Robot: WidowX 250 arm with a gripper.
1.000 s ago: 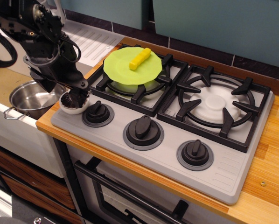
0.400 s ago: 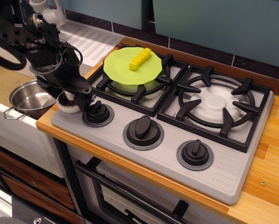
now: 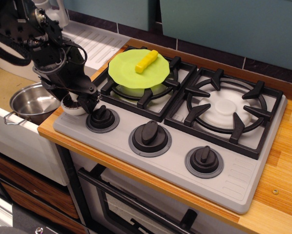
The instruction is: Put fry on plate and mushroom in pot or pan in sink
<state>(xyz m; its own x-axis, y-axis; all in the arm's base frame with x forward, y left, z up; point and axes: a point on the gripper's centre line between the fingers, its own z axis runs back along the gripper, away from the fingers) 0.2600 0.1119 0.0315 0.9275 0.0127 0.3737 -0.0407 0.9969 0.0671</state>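
Note:
The yellow fry lies on the lime-green plate, which rests on the back left burner. The white mushroom is at the stove's front left corner, by the counter edge. My gripper is down on it, dark fingers open around it, and the cap's rim, dark gills and white stem show. The steel pot stands in the sink, just left of the mushroom and lower.
Three black knobs line the stove front, the nearest right beside my gripper. The ribbed drainboard lies behind the sink. The right burner grate is bare. My arm's cables hang over the sink.
The mushroom has shifted a little left toward the counter edge and the pot, the gripper a little right and down. The gripper has turned slightly. Fry, plate and pot have not moved.

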